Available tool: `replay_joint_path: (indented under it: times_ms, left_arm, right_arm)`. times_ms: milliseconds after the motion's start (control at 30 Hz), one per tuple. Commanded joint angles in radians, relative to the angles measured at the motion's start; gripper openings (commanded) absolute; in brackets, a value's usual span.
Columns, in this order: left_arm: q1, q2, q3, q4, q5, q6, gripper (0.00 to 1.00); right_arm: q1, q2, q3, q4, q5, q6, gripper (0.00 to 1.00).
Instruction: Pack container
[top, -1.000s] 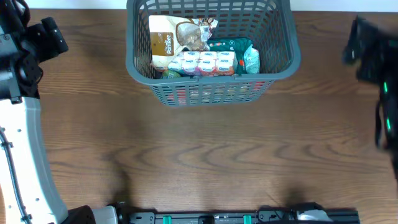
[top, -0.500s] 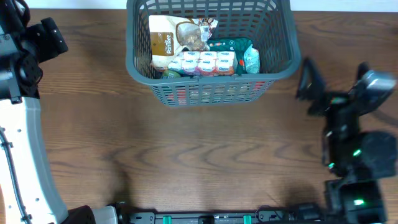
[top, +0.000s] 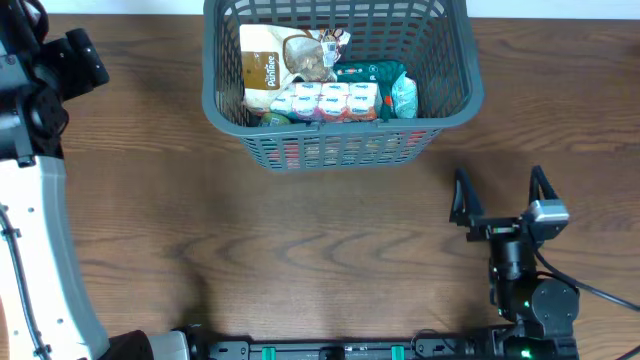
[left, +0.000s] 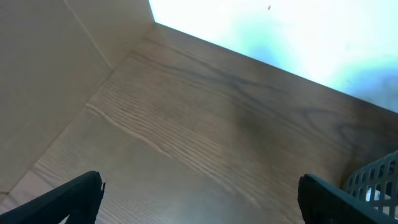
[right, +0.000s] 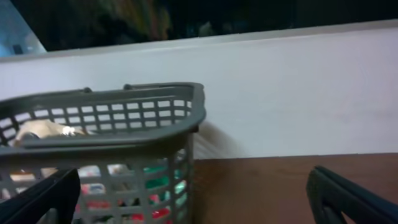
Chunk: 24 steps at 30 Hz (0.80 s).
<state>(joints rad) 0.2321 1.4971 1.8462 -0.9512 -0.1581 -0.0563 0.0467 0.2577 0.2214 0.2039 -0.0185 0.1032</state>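
Container: grey basket (top: 340, 150) upright at 12 o'clock on the table (top: 300, 250).
Inside: pale bag (top: 275, 62), row of white cups (top: 328, 100), green packet (top: 375, 75), possibly wipes, its print too small to read.
Right gripper (top: 500, 195): near 4 o'clock, jaws wide, empty, apart from the container.
Left gripper (left: 202, 199): near 10 o'clock, jaws wide, holding nothing.

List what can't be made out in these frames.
- Container far rim: overhead, cut off by the top edge.
- Green item in its front-left corner: overhead, mostly hidden by the multipack and wall.
- Container contents: right wrist, blurred behind the lattice.
- Left gripper: left wrist, only the fingertips show.
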Motion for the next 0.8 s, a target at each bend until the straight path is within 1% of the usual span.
replay_joint_path:
  times_ms: [0,67,233,500,667,767]
  left_arm:
    - [0.003,0.006,0.005,-0.003,-0.008,-0.013,0.98]
    - [0.003,0.006,0.005,-0.003,-0.008,-0.013,0.99]
    - [0.003,0.006,0.005,-0.003,-0.008,-0.013,0.99]
    - [0.003,0.006,0.005,-0.003,-0.008,-0.013,0.99]
    - [0.003,0.006,0.005,-0.003,-0.008,-0.013,0.98]
    - [0.003,0.006,0.005,-0.003,-0.008,-0.013,0.99]
  right_arm:
    - [-0.045,-0.012,-0.003,-0.013,-0.077,-0.063,0.99]
    - [-0.047,-0.012,-0.007,-0.030,-0.076,-0.084,0.99]
    - [-0.047,-0.027,-0.036,-0.042,-0.076,-0.082,0.99]
    - [-0.047,-0.123,-0.120,-0.043,-0.071,-0.028,0.99]
    - [-0.047,-0.129,-0.145,-0.044,-0.060,0.032,0.99]
    - [-0.046,-0.129,-0.148,-0.053,-0.060,0.040,0.99]
